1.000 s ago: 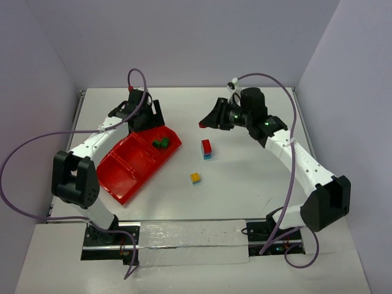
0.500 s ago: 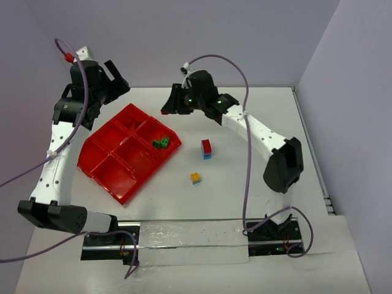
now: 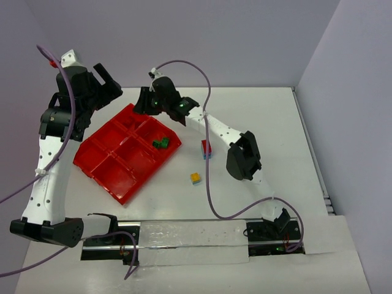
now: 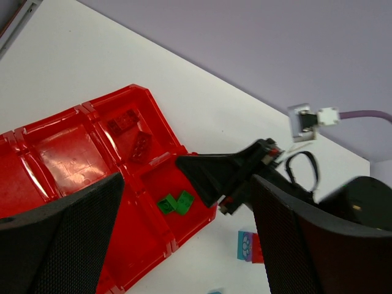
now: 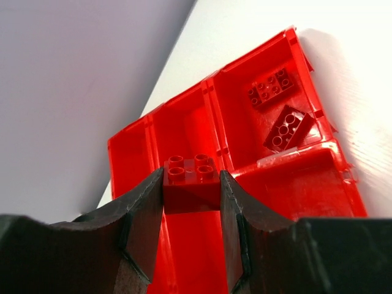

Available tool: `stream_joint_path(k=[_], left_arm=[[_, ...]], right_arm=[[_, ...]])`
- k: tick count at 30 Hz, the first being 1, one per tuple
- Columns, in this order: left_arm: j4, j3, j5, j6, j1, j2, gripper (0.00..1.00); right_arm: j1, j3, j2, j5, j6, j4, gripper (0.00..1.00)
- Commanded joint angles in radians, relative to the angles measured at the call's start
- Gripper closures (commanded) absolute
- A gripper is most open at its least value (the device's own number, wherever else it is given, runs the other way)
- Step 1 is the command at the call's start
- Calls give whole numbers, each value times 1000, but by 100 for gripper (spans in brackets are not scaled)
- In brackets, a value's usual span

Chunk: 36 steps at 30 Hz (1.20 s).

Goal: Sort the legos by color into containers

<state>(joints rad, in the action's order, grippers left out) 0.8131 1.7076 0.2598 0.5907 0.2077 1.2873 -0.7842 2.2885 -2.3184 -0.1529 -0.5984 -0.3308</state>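
Sort looks about half done: reds and greens are binned, one red is in the air, two stacks are left.
Matte white surface (image 3: 269, 122); glossy red tray (image 3: 116, 174) with square compartments and low walls. Left end effector (image 3: 109, 82) is spread wide and empty, up over the tray's far-left edge. Right end effector (image 3: 142, 101) pinches a red brick (image 5: 191, 180) over the tray, studs up. The far corner compartment holds two red bricks (image 5: 269, 87), and the one beside it holds two green bricks (image 3: 161, 144). Out on the surface are a red-on-teal stack (image 3: 206, 149) and a yellow-on-teal stack (image 3: 196, 178); both likely need splitting. All hard, shiny, studded plastic.
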Motion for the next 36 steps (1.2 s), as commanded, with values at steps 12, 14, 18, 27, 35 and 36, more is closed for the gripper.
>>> stream_joint_path(k=[12, 14, 18, 27, 35, 36], left_arm=[[0, -64, -27, -3, -4, -85, 9], [0, -72, -25, -2, -5, -91, 9], [-4, -84, -34, -2, -5, -91, 9], [-14, -95, -42, -2, -5, -88, 9], [-15, -97, -37, -2, -4, -88, 9], [-15, -96, -39, -2, -4, -88, 9]], right_arm=[[-31, 198, -260, 101, -90, 221, 81], [-36, 210, -273, 108, -89, 225, 80], [-38, 219, -300, 123, -101, 232, 77], [-38, 247, -334, 121, -124, 252, 43], [-30, 255, -270, 113, -100, 260, 34], [-30, 251, -269, 113, -94, 260, 34]])
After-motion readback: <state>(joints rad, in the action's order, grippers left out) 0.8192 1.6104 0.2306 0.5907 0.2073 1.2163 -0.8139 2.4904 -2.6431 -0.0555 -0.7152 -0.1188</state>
